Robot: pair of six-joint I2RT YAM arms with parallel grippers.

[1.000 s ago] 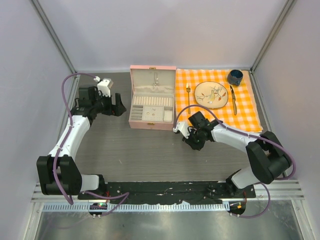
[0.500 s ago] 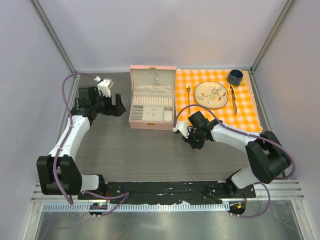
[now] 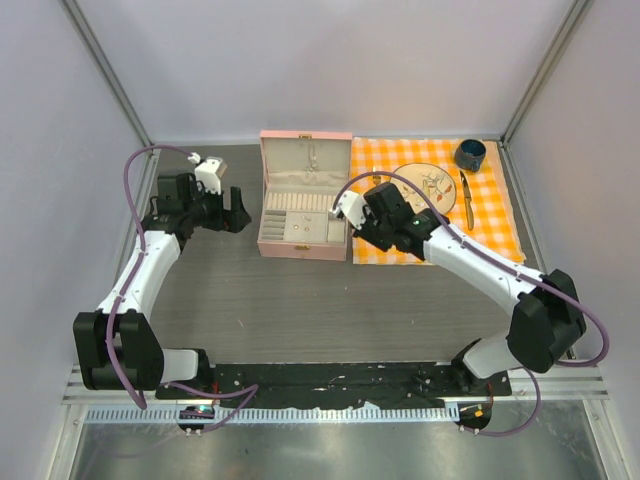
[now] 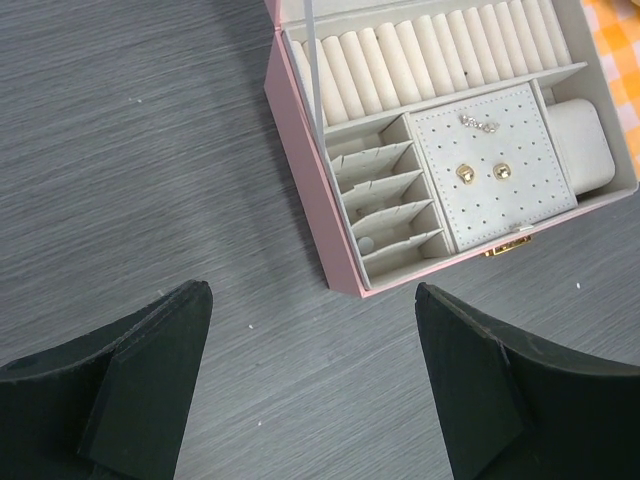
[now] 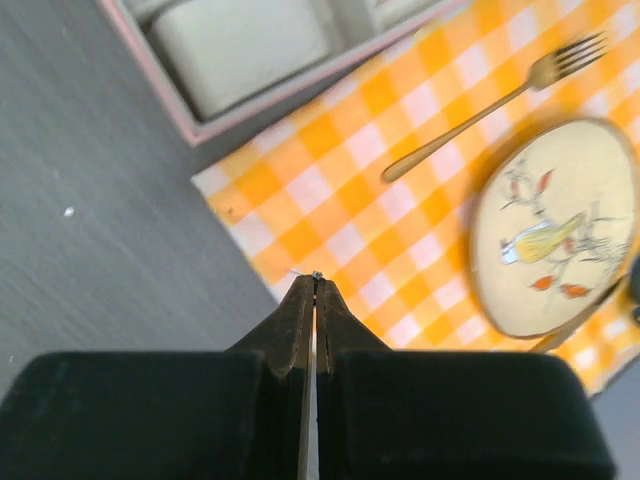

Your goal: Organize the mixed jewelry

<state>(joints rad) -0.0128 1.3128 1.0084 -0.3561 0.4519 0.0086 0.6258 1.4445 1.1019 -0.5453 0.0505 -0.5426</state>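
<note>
The left end effector hangs spread over the grey counter beside the open pink rectangular case. The case's perforated pad holds two gold studs and a silvery bit. The right end effector, pressed together, pinches a tiny pale bit over the near-left corner of the orange checked cloth. More jewelry lies on the round bird-patterned plate.

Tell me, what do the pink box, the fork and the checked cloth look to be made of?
Pink box: a matte pink covering, perhaps faux leather. The inside is cream and velvet-like, going by the soft padded rolls.
Fork: metal with a shiny gold-coloured finish. Whether it is solid or plated can't be told.
Checked cloth: woven fabric, matte, orange and white, lying flat.
</note>
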